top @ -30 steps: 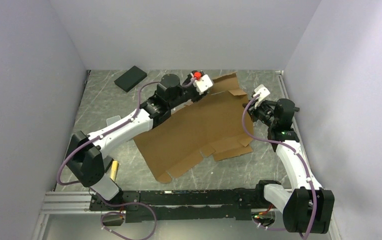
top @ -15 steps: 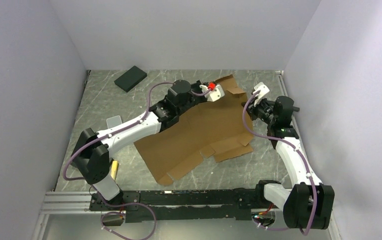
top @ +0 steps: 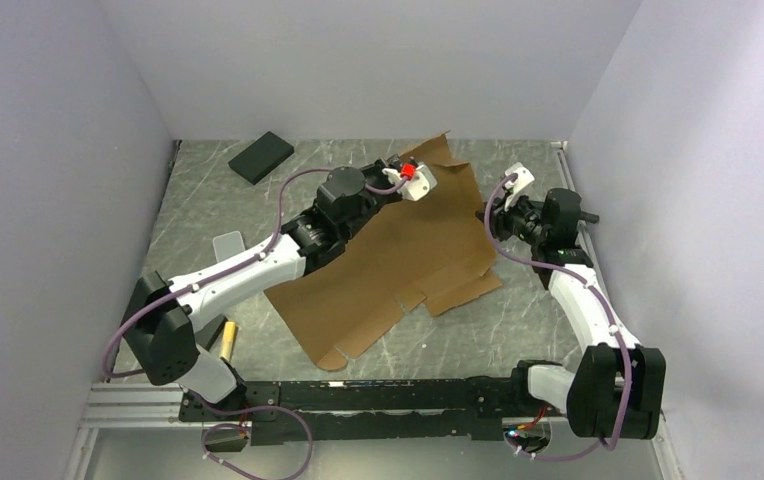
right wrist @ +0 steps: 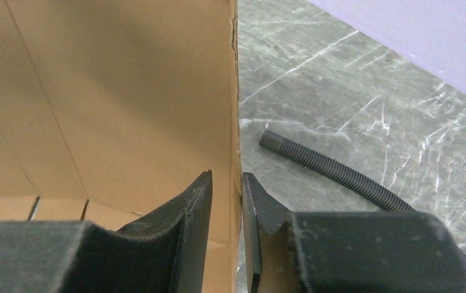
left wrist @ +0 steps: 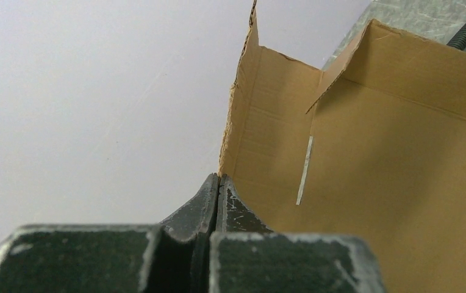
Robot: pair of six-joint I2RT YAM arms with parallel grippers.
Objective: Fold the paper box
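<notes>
Brown corrugated card fills the middle of the scratched grey table (top: 198,205). The paper box (top: 388,265) lies unfolded as one die-cut sheet, with its near flaps flat on the surface toward the arms' bases. Its far part is tilted up off the table, and the far corner is raised highest, close to the back wall. The left gripper (left wrist: 218,183) reaches over the sheet to that raised far edge. In the left wrist view its two fingers are pressed together with the ragged edge of the card caught between the tips. Beyond them the inner face of the sheet shows a narrow slot (left wrist: 304,170) and a flap (left wrist: 401,67) standing up at an angle. The right gripper (right wrist: 226,183) meets the box at its right-hand edge. Its jaws stand a little apart and the card's edge runs down into the gap, close against one finger. A gap shows between the other finger and the card, so nothing there is pinched. A black ribbed cable (right wrist: 340,172) shows against the table just beyond that edge. A black rectangular pad (top: 261,157) rests toward the far left corner, well apart from the box, and a small yellow object (top: 227,340) lies near the left arm's base.
</notes>
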